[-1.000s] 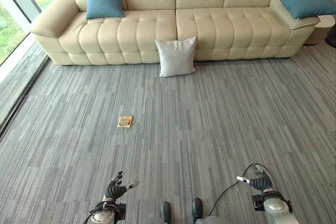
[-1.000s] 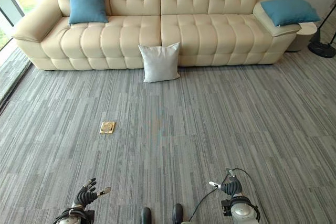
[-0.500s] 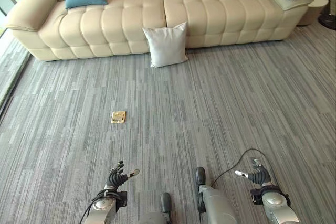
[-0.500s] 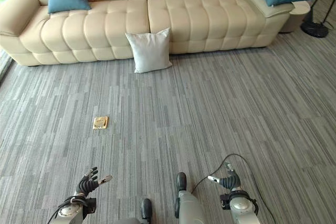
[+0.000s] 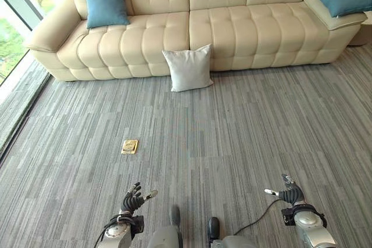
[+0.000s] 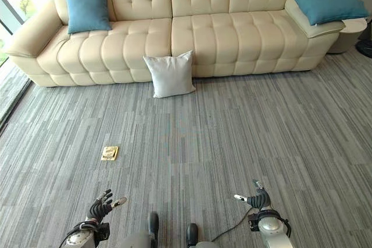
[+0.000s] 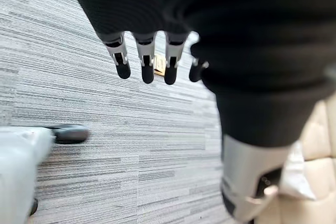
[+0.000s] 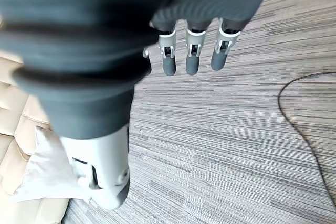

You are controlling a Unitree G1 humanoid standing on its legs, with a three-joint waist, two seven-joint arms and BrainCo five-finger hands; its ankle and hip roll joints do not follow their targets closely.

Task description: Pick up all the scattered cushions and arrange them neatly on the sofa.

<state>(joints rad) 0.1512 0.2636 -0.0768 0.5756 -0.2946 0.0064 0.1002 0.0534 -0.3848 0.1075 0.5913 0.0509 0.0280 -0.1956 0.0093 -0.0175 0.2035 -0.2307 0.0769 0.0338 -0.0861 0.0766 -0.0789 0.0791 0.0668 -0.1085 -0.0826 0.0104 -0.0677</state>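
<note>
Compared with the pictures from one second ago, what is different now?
The robot stepped closer to the sofa; nothing was taken or released. The white square cushion leans against the cream tufted sofa as before, and both blue cushions remain on it. The left robot hand and right robot hand stay open and empty.
</note>
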